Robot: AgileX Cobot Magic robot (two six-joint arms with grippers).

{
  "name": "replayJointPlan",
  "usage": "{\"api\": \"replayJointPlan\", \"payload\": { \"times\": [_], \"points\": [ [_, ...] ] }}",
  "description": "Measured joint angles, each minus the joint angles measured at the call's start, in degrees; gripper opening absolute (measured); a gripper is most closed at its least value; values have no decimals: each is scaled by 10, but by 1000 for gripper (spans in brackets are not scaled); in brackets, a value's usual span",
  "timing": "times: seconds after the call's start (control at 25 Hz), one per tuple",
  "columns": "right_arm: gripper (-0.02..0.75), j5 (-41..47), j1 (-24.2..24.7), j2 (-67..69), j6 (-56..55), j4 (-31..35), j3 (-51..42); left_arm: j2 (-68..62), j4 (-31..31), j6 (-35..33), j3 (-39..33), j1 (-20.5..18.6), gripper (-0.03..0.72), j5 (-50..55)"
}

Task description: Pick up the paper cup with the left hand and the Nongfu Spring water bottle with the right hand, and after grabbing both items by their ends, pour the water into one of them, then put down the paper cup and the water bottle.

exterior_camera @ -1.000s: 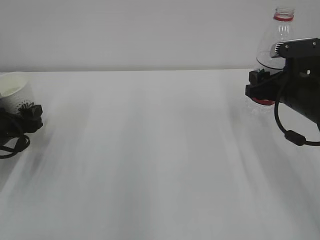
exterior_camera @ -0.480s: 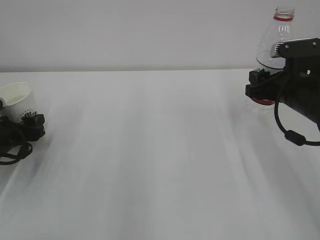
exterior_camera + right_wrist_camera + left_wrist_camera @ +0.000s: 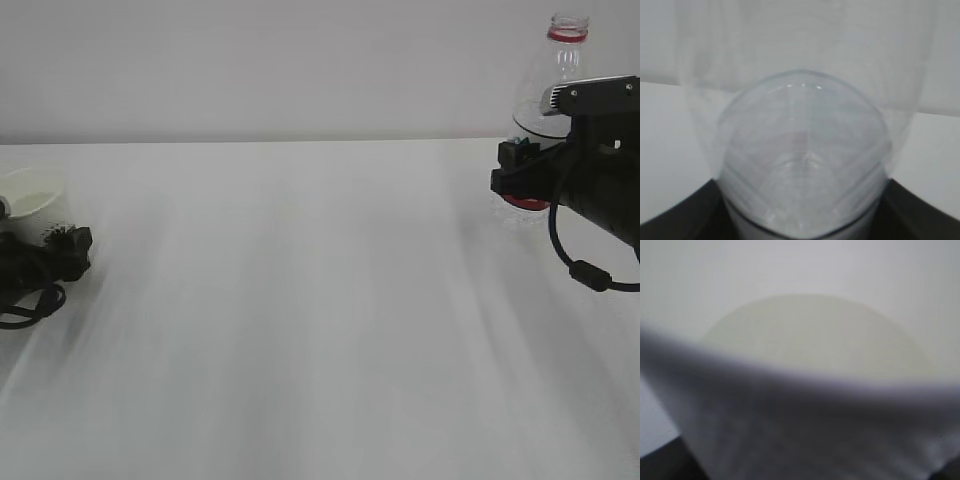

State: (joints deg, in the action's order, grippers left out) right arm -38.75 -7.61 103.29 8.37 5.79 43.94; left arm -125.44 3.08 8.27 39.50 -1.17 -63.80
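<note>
The white paper cup (image 3: 30, 200) stands upright at the far left, and its cream inside fills the blurred left wrist view (image 3: 810, 340). My left gripper (image 3: 58, 243) is low against the cup's near side. Its jaws are hidden, so I cannot tell whether they grip the cup. At the far right the clear Nongfu Spring water bottle (image 3: 553, 80) is upright, its open neck with the red ring on top. My right gripper (image 3: 520, 172) is shut round its body above the red label. The black fingers (image 3: 685, 220) flank the bottle (image 3: 805, 125). No water can be made out.
The white table (image 3: 320, 300) runs between the two arms, with a plain pale wall behind it. A looped black cable (image 3: 585, 270) hangs under the right arm, and another lies by the left gripper (image 3: 25, 300).
The paper cup and the left gripper have come down, and the cup now sits lower at the table's left edge. The bottle and right arm have not moved.
</note>
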Motion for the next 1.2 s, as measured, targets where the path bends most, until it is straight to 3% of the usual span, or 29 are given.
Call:
{"api": "replayJointPlan", "payload": {
  "times": [0.52,1.2],
  "points": [
    [465,0,0,0,0,0,0,0,0,8,0,0,667,-15],
    [442,-1,0,0,0,0,0,24,6,-18,-54,0,673,-17]
  ]
}}
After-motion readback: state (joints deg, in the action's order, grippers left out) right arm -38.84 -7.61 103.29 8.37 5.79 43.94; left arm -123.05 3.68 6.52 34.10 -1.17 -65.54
